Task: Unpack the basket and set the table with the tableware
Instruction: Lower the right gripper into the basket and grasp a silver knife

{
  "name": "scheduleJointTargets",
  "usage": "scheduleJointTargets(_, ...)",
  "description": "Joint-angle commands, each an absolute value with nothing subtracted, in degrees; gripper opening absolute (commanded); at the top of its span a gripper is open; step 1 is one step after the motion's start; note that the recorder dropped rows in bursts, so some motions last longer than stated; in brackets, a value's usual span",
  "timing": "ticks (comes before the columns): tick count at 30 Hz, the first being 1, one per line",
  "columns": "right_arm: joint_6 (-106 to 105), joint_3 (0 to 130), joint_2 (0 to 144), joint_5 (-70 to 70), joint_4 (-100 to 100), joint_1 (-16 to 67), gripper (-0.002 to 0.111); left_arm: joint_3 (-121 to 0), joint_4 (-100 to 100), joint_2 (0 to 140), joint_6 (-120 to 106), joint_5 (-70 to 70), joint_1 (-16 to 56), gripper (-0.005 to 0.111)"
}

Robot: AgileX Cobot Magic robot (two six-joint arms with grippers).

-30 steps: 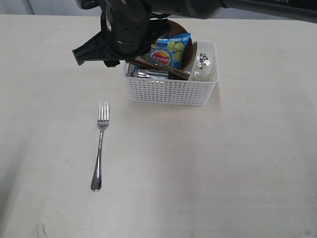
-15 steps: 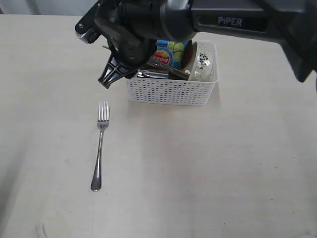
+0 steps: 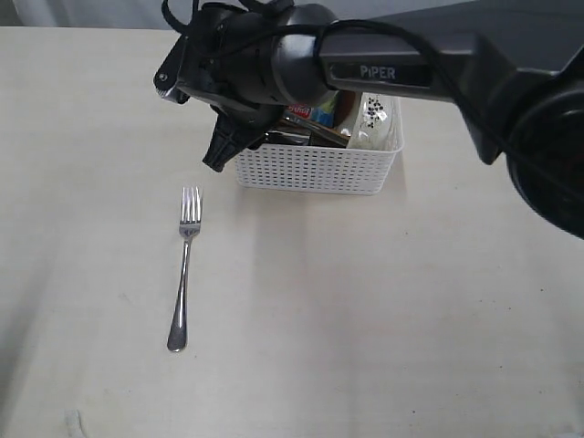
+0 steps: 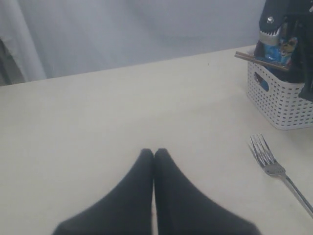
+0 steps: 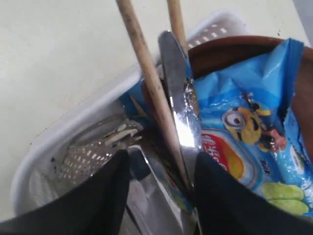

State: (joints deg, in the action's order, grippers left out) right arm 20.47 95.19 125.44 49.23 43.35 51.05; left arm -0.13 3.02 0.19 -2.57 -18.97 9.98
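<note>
Exterior view first: the basket sits near the far edge of the table, about midway along it. The right arm hangs right over its left end and blocks most of what's inside. I can make out the speckled bowl at the right end. The fork is already laid out nearer the left edge, handle toward the near edge, so I reckon that one's done.

Left wrist view: the left tool is parked well above bare table with its fingers pressed together and nothing in it. My guess is it's just keeping out of the way.

Right wrist view: the right tool is spread, with its fingers straddling the knife and one of the chopsticks. Both lean up against the chips packet. It looks lined up for the knife, and nothing's pinched yet. The brown plate peeks out behind the packet. There's something shiny down in the corner, but I can't tell what.
</note>
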Motion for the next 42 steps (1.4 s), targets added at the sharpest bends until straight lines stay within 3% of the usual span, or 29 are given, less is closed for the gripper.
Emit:
scheduleJointTargets(1, 22.96, 95.12, 126.52, 49.64, 46.01, 50.78, 0.042, 0.0, 2.94, 0.0, -2.55, -18.6, 9.84, 0.0)
scheduleJointTargets(6, 23.18, 95.12, 127.11, 49.64, 46.72, 50.78, 0.037, 0.0, 2.94, 0.0, -2.55, -18.6, 9.84, 0.0)
scheduleJointTargets(12, 23.18, 95.12, 127.49, 50.01, 46.72, 50.78, 0.001, 0.0, 2.94, 0.0, -2.55, -18.6, 9.84, 0.0)
scheduleJointTargets(31, 23.14, 96.19, 123.38, 51.3, 43.05, 50.24, 0.0, 0.0, 2.94, 0.0, -2.55, -18.6, 9.84, 0.0)
scheduleJointTargets(34, 20.68, 98.87, 123.38, 49.88, 32.53, 48.19, 0.012, 0.0, 2.94, 0.0, -2.55, -18.6, 9.84, 0.0)
scheduleJointTargets(39, 17.68, 102.44, 123.35, 49.46, 21.18, 44.89, 0.053, 0.0, 2.94, 0.0, -2.55, -18.6, 9.84, 0.0)
scheduleJointTargets(42, 17.16, 103.19, 123.74, 50.42, 22.15, 44.75, 0.055, 0.0, 2.94, 0.0, -2.55, -18.6, 9.84, 0.0)
